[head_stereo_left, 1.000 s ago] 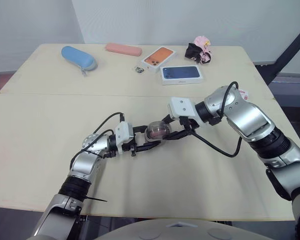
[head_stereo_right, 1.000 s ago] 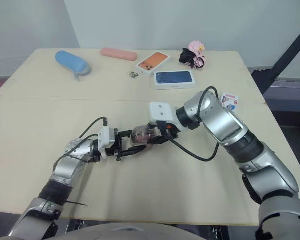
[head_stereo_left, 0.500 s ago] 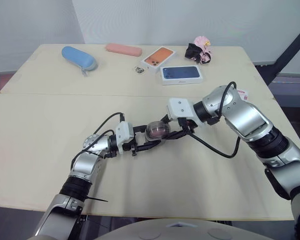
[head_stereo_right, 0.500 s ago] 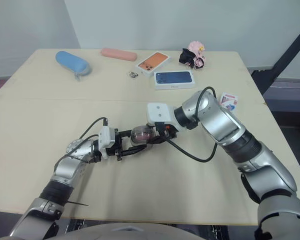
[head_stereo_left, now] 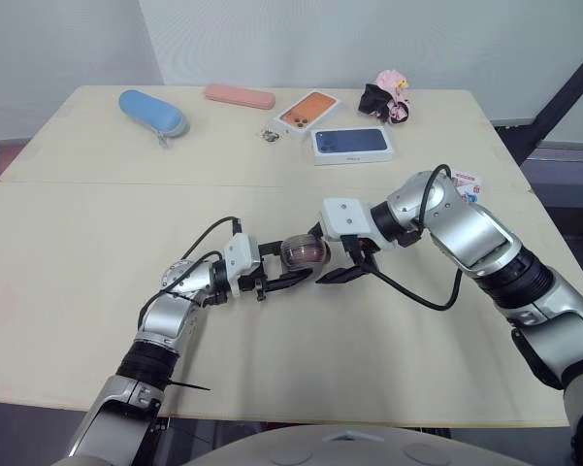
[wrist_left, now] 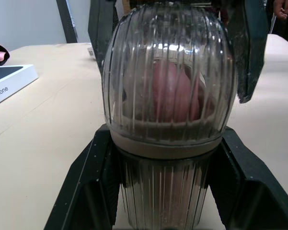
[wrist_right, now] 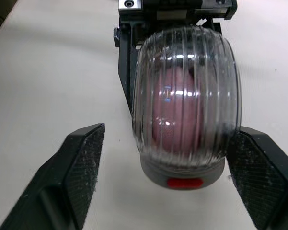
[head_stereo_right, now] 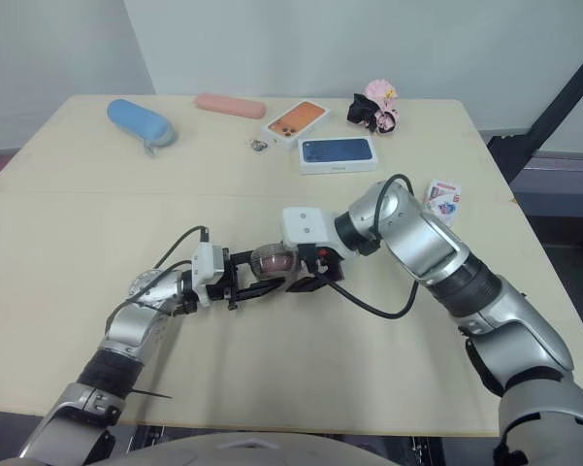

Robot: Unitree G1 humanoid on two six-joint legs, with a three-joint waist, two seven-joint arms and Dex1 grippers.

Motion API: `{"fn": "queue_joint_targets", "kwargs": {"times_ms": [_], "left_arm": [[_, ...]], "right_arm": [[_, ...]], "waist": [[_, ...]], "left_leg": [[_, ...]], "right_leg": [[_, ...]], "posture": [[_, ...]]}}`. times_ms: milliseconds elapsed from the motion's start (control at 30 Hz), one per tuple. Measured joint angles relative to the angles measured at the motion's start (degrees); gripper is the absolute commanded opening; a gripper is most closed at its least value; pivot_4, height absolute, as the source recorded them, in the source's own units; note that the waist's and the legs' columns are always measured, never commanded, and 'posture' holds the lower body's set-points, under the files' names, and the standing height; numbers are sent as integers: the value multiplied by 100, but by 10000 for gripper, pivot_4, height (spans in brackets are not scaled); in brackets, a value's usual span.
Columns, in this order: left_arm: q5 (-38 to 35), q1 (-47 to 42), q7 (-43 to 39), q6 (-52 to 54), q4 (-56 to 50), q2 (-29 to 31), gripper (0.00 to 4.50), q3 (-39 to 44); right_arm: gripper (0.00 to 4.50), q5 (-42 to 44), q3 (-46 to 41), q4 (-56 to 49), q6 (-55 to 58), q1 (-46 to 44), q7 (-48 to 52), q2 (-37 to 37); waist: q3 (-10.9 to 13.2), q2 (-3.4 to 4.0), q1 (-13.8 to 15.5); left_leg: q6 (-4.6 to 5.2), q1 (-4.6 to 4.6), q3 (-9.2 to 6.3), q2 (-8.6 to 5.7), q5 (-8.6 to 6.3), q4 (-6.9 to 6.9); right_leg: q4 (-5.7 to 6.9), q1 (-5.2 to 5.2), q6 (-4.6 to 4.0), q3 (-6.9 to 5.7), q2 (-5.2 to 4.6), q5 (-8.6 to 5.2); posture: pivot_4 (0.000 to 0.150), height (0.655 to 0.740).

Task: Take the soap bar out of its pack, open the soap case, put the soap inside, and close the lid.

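Left hand (wrist_left: 165, 139) around soap case (wrist_left: 168, 81).

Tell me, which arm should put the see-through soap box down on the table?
Left, probably. Its claw grips the ribbed clear plastic soap case with the pink soap bar inside, while the right claw is open and not touching the case.

Open table (head_stereo_left: 388, 349) lies nearside of the soap case (head_stereo_left: 304, 252); the blue phone box (head_stereo_left: 353, 143) stands well beyond.
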Motion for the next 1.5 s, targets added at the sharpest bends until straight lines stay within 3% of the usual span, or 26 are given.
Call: {"fn": "queue_joint_targets", "kwargs": {"times_ms": [333,733,833,1133,1500], "left_arm": [[1,-2,55,5,-1,1,19296,-3],[0,-4,85,30,0,11,19296,-4],[-3,-4,86,37,2,18,19296,-3],[-60,-14,102,167,-1,18,19296,28],[-78,0,160,360,-75,8,19296,57]], "right_arm": [[39543,-3,-120,24,-60,0,-39,-124],[39543,269,-1182,82,-244,277,-173,-495],[32092,462,-1431,121,-278,544,-69,-669],[1073,924,-1832,246,-491,1233,155,-789],[424,1816,-2115,-456,386,986,-64,-631]], "waist": [[0,0,1],[0,-1,5],[1,-1,9],[1,-1,-4],[1,1,-8]], "left_leg": [[0,0,0,0,0,0],[0,-1,0,0,0,0],[1,-1,0,0,-1,0],[1,-1,0,0,-1,-2],[1,4,0,0,0,-2]], "right_leg": [[-1,0,0,0,0,0],[-4,2,0,0,1,0],[-9,4,0,1,1,0],[-11,4,0,1,1,0],[-12,8,0,1,2,0]], "posture": [[1500,7400],[1500,7400],[1500,7400],[1500,7400],[1500,7400]]}}
